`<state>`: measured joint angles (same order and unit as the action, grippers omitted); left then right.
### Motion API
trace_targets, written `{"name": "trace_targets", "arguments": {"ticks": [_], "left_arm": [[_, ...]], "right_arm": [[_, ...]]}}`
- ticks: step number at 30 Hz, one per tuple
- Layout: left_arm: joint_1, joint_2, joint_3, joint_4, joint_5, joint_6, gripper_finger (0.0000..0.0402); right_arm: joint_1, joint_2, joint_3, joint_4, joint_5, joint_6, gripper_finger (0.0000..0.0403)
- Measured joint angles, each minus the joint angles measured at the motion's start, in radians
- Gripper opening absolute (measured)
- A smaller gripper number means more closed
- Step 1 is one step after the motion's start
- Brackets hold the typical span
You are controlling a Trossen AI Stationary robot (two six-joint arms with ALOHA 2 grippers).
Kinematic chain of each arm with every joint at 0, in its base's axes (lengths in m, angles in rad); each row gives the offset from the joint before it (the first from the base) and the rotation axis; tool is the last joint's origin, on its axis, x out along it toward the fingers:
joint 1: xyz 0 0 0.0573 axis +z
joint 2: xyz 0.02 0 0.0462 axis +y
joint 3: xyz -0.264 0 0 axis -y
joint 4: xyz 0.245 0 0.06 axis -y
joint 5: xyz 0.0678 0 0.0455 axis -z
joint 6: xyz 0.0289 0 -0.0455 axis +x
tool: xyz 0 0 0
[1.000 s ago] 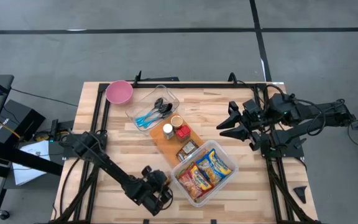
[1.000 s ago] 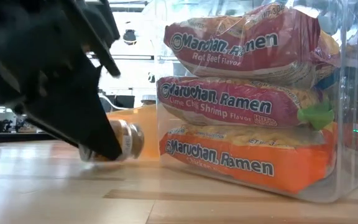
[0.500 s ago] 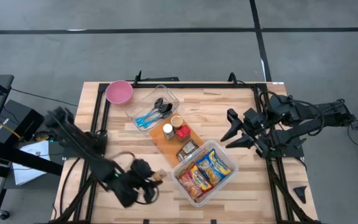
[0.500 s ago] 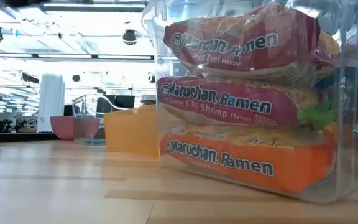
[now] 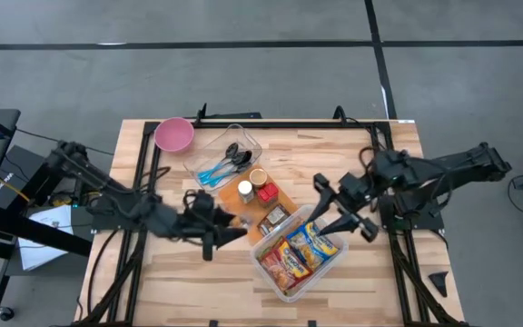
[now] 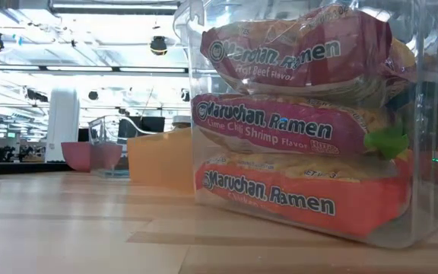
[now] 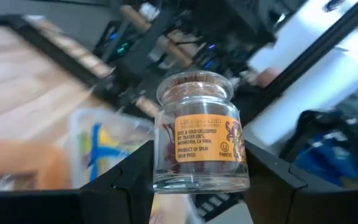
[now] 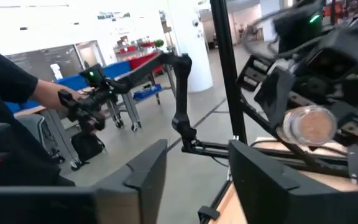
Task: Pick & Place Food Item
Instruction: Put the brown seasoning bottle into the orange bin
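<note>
From above, your left gripper (image 5: 228, 229) hung over the table between the orange board (image 5: 260, 205) and the clear ramen bin (image 5: 332, 258) — you needed to let the right gripper take hold before letting go, I judge. Its wrist view showed the fingers (image 7: 129, 177) pinching a small spice jar (image 7: 199, 140) upright. The right gripper (image 5: 343, 216) hovered by the bin's far corner — its wrist view showed fingers (image 8: 143, 171) spread, holding nothing.
</note>
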<state>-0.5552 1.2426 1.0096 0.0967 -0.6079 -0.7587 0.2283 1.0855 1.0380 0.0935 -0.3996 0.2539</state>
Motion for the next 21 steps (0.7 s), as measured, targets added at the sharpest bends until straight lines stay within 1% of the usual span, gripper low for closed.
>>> {"name": "trace_targets", "arguments": {"ticks": [5, 8, 10, 14, 21], "left_arm": [[0.089, 0.046, 0.000, 0.129, 0.186, 0.025, 0.0183], [0.112, 0.084, 0.000, 0.177, 0.259, 0.026, 0.0183], [0.117, 0.106, 0.000, 0.208, 0.284, 0.038, 0.0183], [0.108, 0.141, 0.000, 0.297, 0.301, 0.078, 0.0183], [0.102, 0.160, 0.000, 0.306, 0.303, 0.077, 0.0183]], "right_arm": [[0.000, 0.102, 0.101, -0.046, 0.000, -0.017, 0.0236], [0.002, 0.150, 0.162, -0.105, 0.000, -0.070, 0.0275], [0.000, 0.182, 0.196, -0.147, 0.000, -0.105, 0.0294], [-0.008, 0.233, 0.231, -0.180, 0.004, -0.161, 0.0314], [-0.043, 0.322, 0.261, -0.175, 0.010, -0.187, 0.0317]]}}
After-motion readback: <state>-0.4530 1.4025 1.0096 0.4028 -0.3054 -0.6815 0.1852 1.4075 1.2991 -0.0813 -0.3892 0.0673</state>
